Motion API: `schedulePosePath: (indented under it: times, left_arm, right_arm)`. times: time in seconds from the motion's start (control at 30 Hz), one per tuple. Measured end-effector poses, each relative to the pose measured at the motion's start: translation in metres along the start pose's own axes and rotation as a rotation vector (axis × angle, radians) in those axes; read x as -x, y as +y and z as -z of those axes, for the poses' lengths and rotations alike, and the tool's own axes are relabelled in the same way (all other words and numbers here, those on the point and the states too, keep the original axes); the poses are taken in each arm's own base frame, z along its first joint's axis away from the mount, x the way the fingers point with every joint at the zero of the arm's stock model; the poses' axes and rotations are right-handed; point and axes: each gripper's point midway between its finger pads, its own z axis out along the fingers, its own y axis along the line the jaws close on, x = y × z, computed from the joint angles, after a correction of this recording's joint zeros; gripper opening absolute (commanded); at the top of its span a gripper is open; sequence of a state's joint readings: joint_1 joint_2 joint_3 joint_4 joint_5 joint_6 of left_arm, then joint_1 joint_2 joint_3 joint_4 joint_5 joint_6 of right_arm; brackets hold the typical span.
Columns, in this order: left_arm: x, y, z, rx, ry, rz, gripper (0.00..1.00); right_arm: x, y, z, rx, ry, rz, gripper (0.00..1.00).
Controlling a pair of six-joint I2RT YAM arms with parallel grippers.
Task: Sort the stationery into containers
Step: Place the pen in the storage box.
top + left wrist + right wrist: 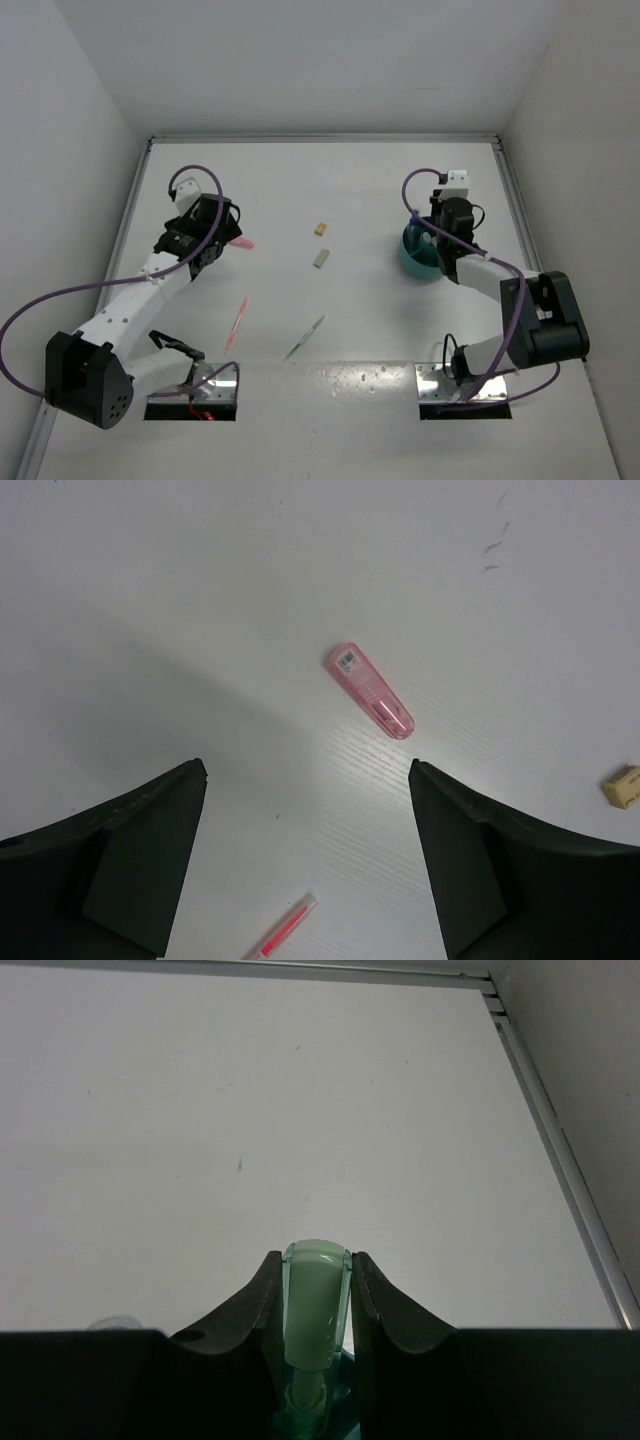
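We see our white table (330, 190), the biggest thing here. The round teal cup (412, 262) sits just under our right gripper (318, 1260), which squeezes a light green marker (316, 1310) between its fingers. Our left gripper (308, 770) is wide open and holds nothing. A pink marker (372, 692) lies on the table just ahead of it, and a thin pink pen (285, 930) lies down between its fingers.

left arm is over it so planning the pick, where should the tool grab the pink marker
Take the pink marker across its middle, straight down from above. It lies flat on the table, so only its long sides are free; it sits diagonal to the open left tool, so probably turn the wrist first.
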State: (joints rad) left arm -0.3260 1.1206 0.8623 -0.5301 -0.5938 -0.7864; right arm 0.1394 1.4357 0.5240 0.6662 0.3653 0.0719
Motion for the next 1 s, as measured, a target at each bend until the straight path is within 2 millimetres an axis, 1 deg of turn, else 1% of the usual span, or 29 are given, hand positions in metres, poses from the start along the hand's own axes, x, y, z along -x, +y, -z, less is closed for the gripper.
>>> schedulePosePath:
  times: [0.17,0.33,0.47,0.5,0.57,0.7,0.8,0.9,1.0]
  left_arm:
    - [0.000,0.000,0.000,0.000,0.000,0.000,0.88]
    - [0.000,0.000,0.000,0.000,0.000,0.000,0.88]
    - [0.000,0.000,0.000,0.000,0.000,0.000,0.88]
    - [-0.001,0.000,-0.001,0.001,0.001,-0.001,0.88]
    - [-0.002,0.000,-0.002,0.003,0.006,-0.004,0.88]
    - [-0.003,-0.001,-0.003,0.004,0.012,-0.008,0.88]
    - [-0.005,-0.001,-0.003,0.005,0.016,-0.010,0.88]
    - [-0.005,-0.001,-0.003,0.005,0.016,-0.010,0.88]
    - [-0.005,-0.001,-0.003,0.005,0.016,-0.010,0.88]
  right_arm:
    - [-0.005,0.004,0.003,0.039,0.027,0.008,0.00]
    - [0.002,0.003,0.007,0.054,0.009,0.000,0.04]
    - [0.004,0.003,0.009,0.068,0.012,-0.001,0.12]
    - [0.003,0.002,0.009,0.071,0.016,-0.001,0.16]
    - [0.001,0.003,0.011,0.082,0.025,0.000,0.18]
    - [-0.002,0.005,0.013,0.106,0.042,0.002,0.25]
    - [-0.009,0.006,0.014,0.125,0.067,0.005,0.27]
    - [-0.014,0.007,0.015,0.139,0.088,0.008,0.31]
    - [-0.018,0.007,0.016,0.147,0.104,0.009,0.31]
